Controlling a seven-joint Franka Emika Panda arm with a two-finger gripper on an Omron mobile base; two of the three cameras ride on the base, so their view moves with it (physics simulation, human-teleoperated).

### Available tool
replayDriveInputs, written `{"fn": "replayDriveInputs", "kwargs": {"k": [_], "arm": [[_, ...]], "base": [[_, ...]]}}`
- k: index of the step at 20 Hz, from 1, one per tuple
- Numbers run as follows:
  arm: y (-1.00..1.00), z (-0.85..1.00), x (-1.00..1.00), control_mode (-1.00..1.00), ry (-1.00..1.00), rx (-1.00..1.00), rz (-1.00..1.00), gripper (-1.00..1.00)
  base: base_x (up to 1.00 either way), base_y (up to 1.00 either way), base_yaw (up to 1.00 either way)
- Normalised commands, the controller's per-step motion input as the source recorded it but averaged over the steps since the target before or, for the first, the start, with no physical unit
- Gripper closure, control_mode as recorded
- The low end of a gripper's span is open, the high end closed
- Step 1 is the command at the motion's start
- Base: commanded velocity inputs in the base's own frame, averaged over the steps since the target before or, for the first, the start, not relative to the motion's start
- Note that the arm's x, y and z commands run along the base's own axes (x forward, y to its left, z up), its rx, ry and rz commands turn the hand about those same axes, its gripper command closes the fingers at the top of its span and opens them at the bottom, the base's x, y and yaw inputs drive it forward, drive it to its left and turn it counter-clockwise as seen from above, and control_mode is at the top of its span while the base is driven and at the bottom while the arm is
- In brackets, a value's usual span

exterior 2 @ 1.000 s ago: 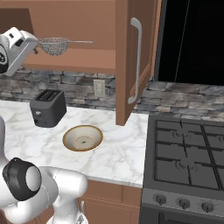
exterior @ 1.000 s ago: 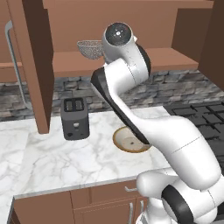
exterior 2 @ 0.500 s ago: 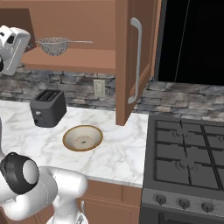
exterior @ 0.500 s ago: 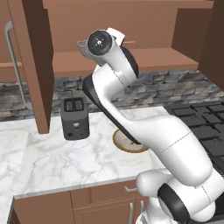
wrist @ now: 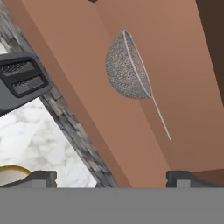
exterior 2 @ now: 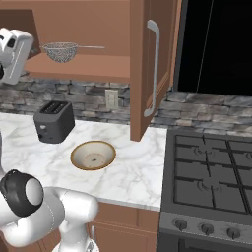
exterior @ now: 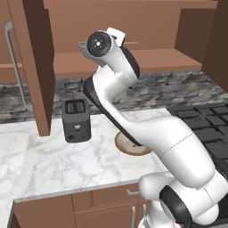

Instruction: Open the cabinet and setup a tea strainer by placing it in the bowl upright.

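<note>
Dark finger tips of the gripper [wrist: 111, 177] are seen at the bottom of the hand view, set wide apart with nothing held between them. Ahead of them, toward twelve o'clock in that view, the tea strainer [wrist: 127, 68] is seen, its silver mesh cup resting on the brown shelf and its thin straight handle running toward five o'clock. In the right base view the tea strainer [exterior 2: 61, 50] is shown upright on the lower shelf of the cabinet [exterior 2: 113, 74], with the handle stretched toward three o'clock, and the white hand is held at nine o'clock from it, near but apart. The cabinet is open: one door [exterior 2: 152, 64] is swung out edge-on, its long silver bar handle facing the stove [exterior 2: 211, 182], and the other door [exterior: 31, 67] is seen swung out at the left of the left base view. Below the shelf, on the marble counter [exterior 2: 133, 167], the bowl [exterior 2: 93, 155] is placed, beige inside with a brown rim. At ten o'clock from the bowl, just beside it, the dark toaster [exterior 2: 53, 121] is stood against the stone backsplash [exterior 2: 88, 96].
</note>
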Motion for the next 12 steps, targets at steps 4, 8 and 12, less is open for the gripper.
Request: {"fn": "replayDriveInputs", "kwargs": {"k": [4, 8, 12], "arm": [[-0.03, 0.0, 0.09, -1.0, 0.0, 0.0, 0.0, -1.0], [0.0, 0.0, 0.22, -1.0, 0.0, 0.0, 0.0, -1.0], [0.0, 0.0, 0.35, -1.0, -0.01, -0.02, 0.0, -1.0]], "base": [[0.0, 0.0, 0.0], [0.0, 0.0, 0.0], [0.0, 0.0, 0.0]]}}
